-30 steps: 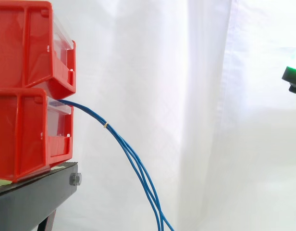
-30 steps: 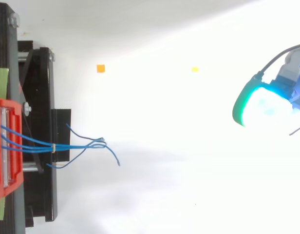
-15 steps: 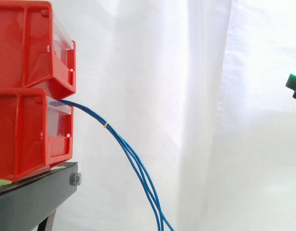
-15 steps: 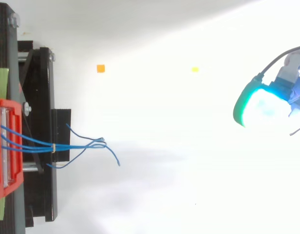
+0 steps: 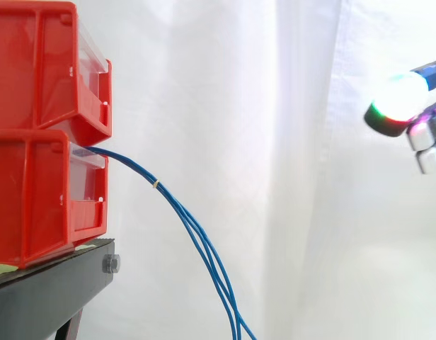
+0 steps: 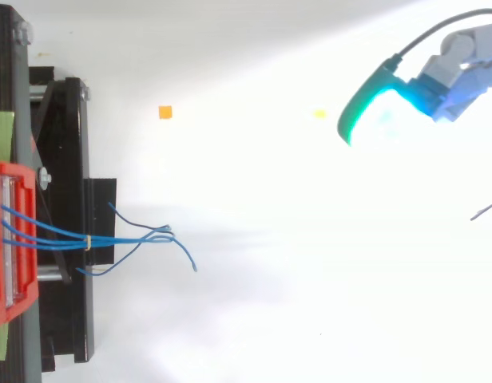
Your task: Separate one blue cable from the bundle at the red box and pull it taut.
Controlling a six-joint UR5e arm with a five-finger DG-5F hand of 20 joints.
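Several blue cables [image 5: 197, 230] come out of the lower red bin [image 5: 34, 195] and droop down to the right, tied together by a small yellow band [image 5: 156, 184]. From above, the blue cables [image 6: 130, 238] fan out into loose ends beyond the black stand [image 6: 66, 199]. My hand [image 5: 396, 108] hangs far to the right of the cables, at about the height of the upper red bin [image 5: 41, 67], and touches nothing. In the top view the hand [image 6: 458, 68] glows green and cyan at the upper right, well away from the cable ends.
The two red bins are stacked on the black stand [image 5: 48, 290] at the left. A white curtain [image 5: 274, 142] fills the background. An orange marker [image 6: 164, 112] and a yellow marker [image 6: 319, 114] lie on the white floor between stand and hand.
My hand has moved left toward the bins, coming further in from the right edge in the side view and shifting toward the top edge in the top view. The cables have not moved.
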